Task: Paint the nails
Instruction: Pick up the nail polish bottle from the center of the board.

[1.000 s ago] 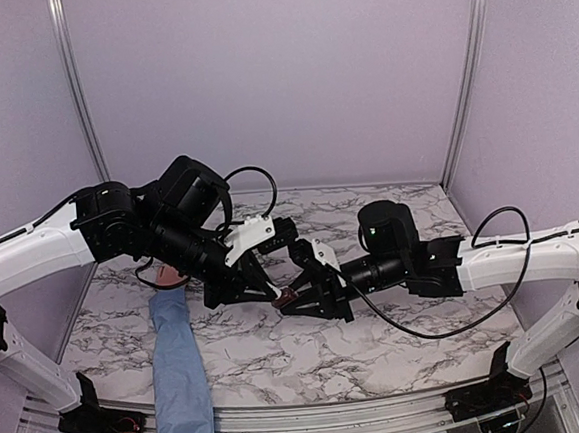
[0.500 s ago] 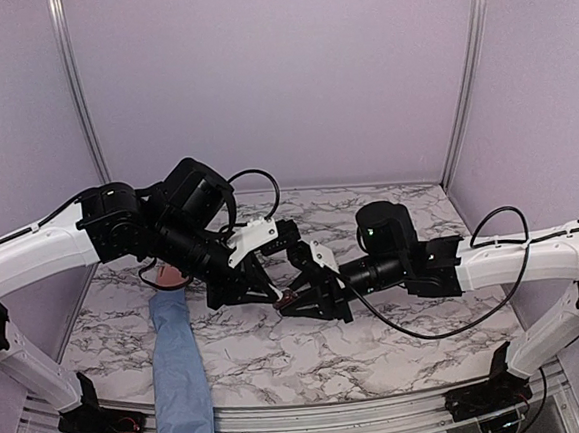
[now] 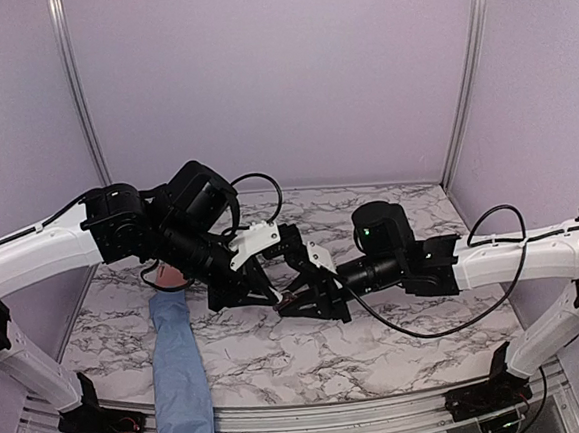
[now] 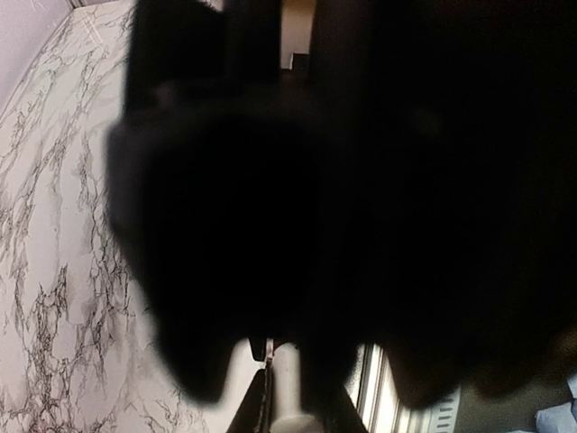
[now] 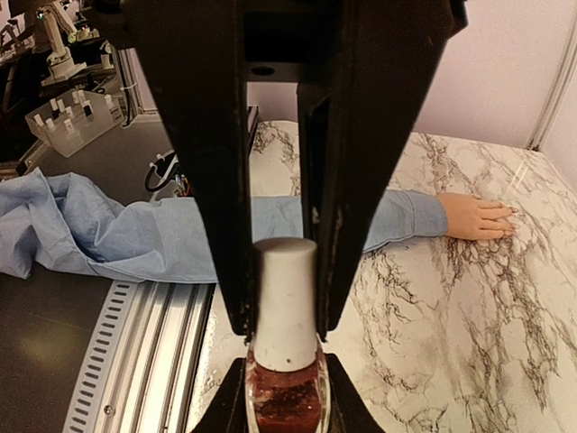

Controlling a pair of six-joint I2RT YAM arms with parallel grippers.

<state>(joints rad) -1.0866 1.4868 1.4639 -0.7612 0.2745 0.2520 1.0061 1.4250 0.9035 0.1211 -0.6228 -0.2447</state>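
Observation:
A small bottle [image 5: 284, 401] of dark red polish with a white cap [image 5: 286, 298] hangs above the marble table between the two grippers. My right gripper [image 5: 284, 325] is shut on the glass body. My left gripper [image 3: 279, 298] is shut on the cap, its fingers [image 5: 225, 406] showing on both sides of the cap. The left wrist view is mostly dark blur, with the cap [image 4: 293, 401] at the bottom. A hand [image 5: 473, 216] in a light blue sleeve [image 5: 180, 239] lies flat on the table. Its nails [image 5: 505, 216] are barely discernible. From above, my left arm covers most of the hand [image 3: 171, 277].
The sleeved forearm [image 3: 177, 356] reaches in over the table's near-left edge and its metal rail [image 5: 144, 352]. Purple walls close the back and sides. A black cable [image 3: 429, 331] loops under my right arm. The marble top [image 3: 400, 348] lies beneath the grippers.
Both grippers with the bottle have barely moved. The hand and sleeve have stayed still.

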